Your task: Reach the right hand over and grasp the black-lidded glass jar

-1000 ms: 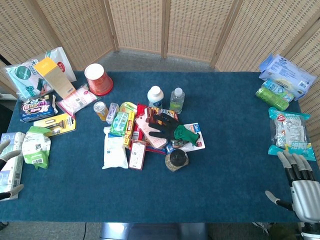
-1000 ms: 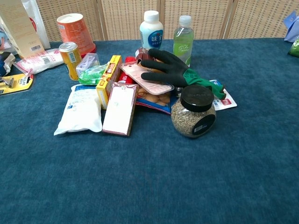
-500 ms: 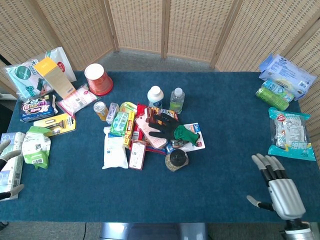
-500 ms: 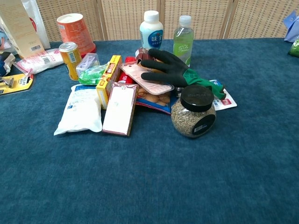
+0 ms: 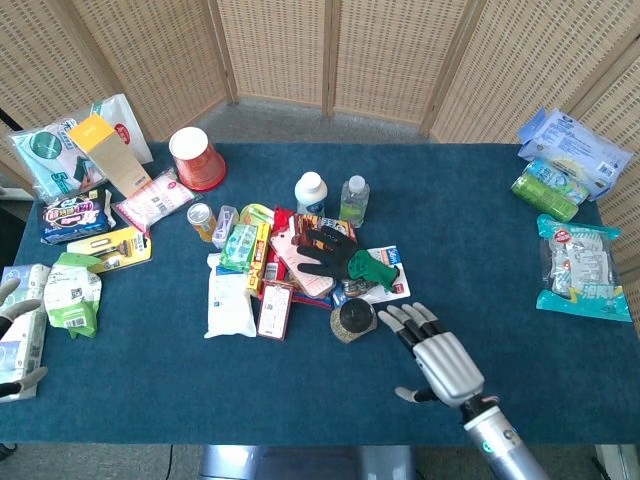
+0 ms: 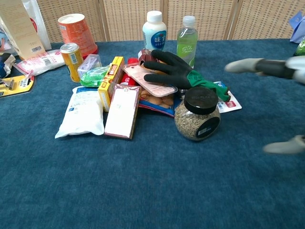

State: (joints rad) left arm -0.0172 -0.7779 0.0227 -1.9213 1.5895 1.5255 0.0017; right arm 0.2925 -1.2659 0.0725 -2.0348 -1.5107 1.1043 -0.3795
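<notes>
The left hand (image 5: 18, 340) sat far off at the left edge of the table (image 5: 470, 260), next to some packets. It held nothing and its fingers looked apart. It had no job here, so that was likely why it waited out of the way.

In the middle lay a heap of boxes and bags. A white pouch (image 5: 228, 302) lay flat at the left of the heap. A black and green glove (image 5: 345, 257) lay on top of a pink pack. The jar (image 5: 353, 319) stood at the near edge of the heap, just in front of the glove. It was out in the open on its near and right sides, so a hand could probably come in from there without bumping much.

The jar stood upright. Its long line ran straight up and down, and its black lid (image 6: 200, 99) pointed up. It was round and fat, with seeds or grains inside and a dark label facing the front.

The right hand (image 5: 437, 360) was just to the right of the jar, near it but not touching. Its fingers were spread wide and pointed at the jar, with the thumb out to the side. It held nothing. It looked ready to wrap around the jar's side.
</notes>
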